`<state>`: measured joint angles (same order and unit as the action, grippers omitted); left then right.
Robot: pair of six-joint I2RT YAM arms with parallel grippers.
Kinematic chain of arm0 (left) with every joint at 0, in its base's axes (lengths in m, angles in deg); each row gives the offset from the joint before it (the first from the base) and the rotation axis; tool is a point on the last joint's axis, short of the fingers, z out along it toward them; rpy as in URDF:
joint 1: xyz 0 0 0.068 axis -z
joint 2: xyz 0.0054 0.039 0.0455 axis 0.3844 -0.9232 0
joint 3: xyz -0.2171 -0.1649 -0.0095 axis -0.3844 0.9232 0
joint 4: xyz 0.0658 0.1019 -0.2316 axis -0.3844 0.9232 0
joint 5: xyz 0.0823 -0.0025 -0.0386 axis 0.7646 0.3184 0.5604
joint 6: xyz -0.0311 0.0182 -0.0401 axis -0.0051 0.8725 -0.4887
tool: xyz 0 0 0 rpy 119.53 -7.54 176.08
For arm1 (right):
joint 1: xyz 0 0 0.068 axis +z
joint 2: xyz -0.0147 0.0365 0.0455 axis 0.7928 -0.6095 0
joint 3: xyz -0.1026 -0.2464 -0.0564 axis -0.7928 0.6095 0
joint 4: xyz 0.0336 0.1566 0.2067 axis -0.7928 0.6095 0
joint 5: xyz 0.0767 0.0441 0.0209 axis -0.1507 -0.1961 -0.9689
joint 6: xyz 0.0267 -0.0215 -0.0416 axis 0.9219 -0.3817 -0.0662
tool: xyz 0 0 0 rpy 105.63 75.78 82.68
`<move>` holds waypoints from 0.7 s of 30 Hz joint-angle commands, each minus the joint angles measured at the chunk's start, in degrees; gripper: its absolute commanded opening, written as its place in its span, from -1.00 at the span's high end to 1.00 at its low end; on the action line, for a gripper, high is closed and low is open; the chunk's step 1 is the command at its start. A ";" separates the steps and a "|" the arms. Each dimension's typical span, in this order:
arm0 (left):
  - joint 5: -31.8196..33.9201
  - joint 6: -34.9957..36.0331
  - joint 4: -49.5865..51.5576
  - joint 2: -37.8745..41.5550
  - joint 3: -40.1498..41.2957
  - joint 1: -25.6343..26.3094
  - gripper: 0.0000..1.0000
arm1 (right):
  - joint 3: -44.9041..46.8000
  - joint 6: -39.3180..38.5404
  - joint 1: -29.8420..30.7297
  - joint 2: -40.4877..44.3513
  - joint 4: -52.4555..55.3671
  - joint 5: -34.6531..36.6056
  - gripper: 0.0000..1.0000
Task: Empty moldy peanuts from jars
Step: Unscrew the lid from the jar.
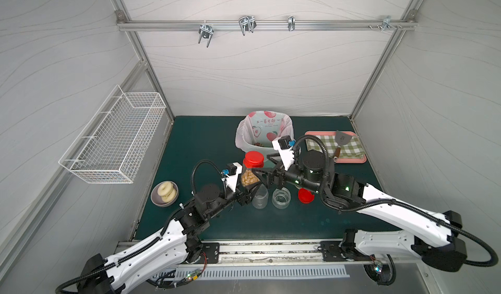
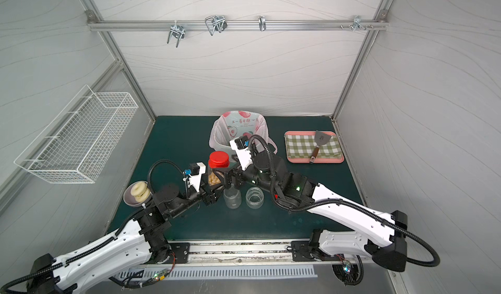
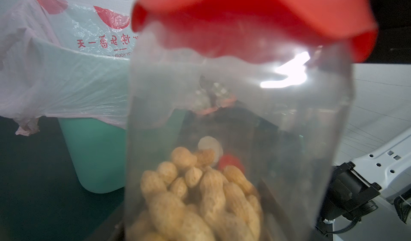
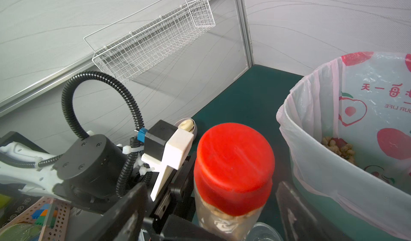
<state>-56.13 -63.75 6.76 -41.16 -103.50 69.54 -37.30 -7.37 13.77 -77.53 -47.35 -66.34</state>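
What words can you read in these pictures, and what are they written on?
"一天": end of a red Chinese line, seen mirrored, on the pink bag; its other characters are unclear.
"OUR LIFE": mirrored and cut off, the next line on that bag.
Mark on the spatula: too small to read.
The peanut jar shows no label.

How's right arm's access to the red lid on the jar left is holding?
Probably fine: the left gripper grips the jar upright, below the red lid, leaving it bare; the right gripper stands open beside it, nothing between.
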 commanded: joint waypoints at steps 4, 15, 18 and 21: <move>0.28 -0.25 -4.98 2.35 0.20 -0.04 0.46 | -2.29 2.38 1.77 -3.13 -3.73 6.12 -0.85; 0.00 -0.07 -4.26 3.37 0.33 -0.07 0.45 | -4.46 2.29 2.48 -6.60 -5.77 8.26 -0.82; -0.09 0.10 -4.18 3.24 0.15 -0.04 0.44 | -5.62 1.72 3.16 -6.49 -3.88 7.85 -0.81; -0.09 0.06 -3.88 3.48 0.12 -0.07 0.44 | -4.94 1.04 3.84 -4.72 -3.24 7.86 -0.82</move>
<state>-56.15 -63.77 6.59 -38.45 -102.89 69.54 -41.33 -6.04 16.74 -83.89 -50.76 -58.95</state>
